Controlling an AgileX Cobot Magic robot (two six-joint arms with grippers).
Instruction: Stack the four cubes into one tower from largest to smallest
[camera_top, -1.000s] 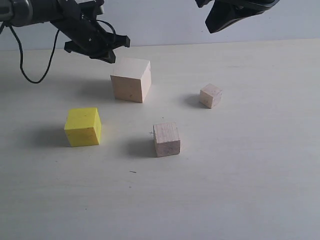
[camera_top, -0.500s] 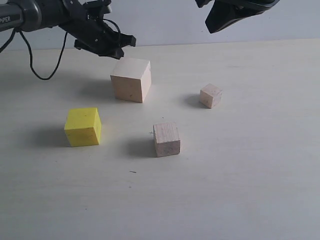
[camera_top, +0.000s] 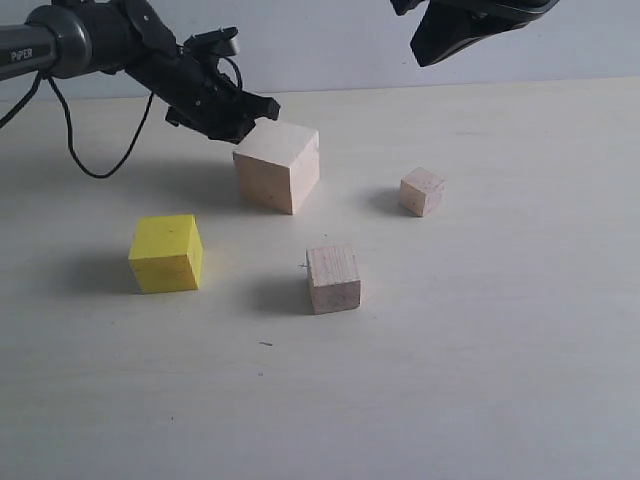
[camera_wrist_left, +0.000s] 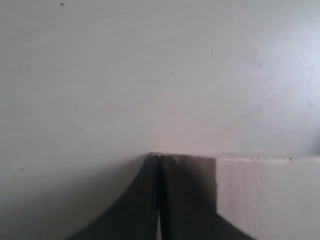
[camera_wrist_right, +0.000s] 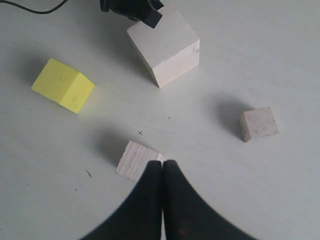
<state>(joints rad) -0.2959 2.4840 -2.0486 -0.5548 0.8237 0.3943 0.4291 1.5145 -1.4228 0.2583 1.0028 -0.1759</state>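
Note:
Four cubes lie apart on the table, none on another. The largest pale wood cube (camera_top: 278, 165) (camera_wrist_right: 165, 42) (camera_wrist_left: 270, 195) sits at the back, turned corner-on. The tip of my left gripper (camera_top: 258, 110) (camera_wrist_left: 159, 159) (camera_wrist_right: 137, 10) is shut and rests against its rear upper edge. The yellow cube (camera_top: 166, 253) (camera_wrist_right: 62, 84) is at the left, the medium wood cube (camera_top: 333, 278) (camera_wrist_right: 135, 159) in front, and the tiny wood cube (camera_top: 421, 191) (camera_wrist_right: 259, 123) at the right. My right gripper (camera_top: 430, 45) (camera_wrist_right: 162, 164) hangs shut, high above the table, holding nothing.
A black cable (camera_top: 100, 176) loops down from the left arm above the table at the back left. The pale tabletop (camera_top: 480, 350) stretches bare toward the front and right. A light wall (camera_top: 320, 45) closes the back.
My left gripper moved right and down against the large wood cube; the cube slid to the right and turned. The other cubes and the right gripper stayed put.

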